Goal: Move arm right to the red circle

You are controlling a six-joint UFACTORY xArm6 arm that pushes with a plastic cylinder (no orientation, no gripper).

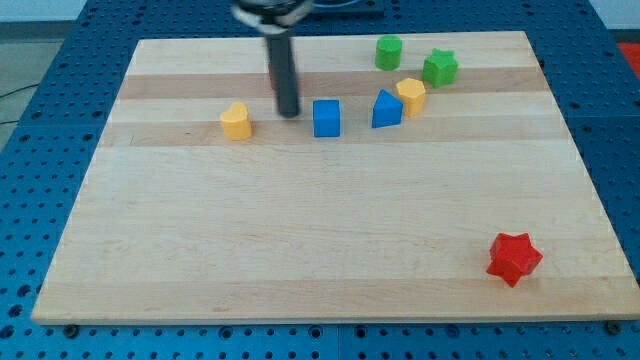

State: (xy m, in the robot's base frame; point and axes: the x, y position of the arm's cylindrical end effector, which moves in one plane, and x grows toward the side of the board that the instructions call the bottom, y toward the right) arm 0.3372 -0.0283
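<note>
You are watching my tip (289, 112) moving between the yellow block (236, 121) and the blue cube (326, 117), touching neither. A red piece is showing, partly hidden behind my arm; it is probably the red circle, the target.

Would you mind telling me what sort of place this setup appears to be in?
Probably a robotics lab bench: a wooden board lies on a blue perforated table, small coloured blocks such as the red star are scattered about, and my tip moves over it.

You have one camera, set high beyond the view's bottom edge of the wooden board (330, 250), looking down at a slant and far enough to take in nearly all of it.
</note>
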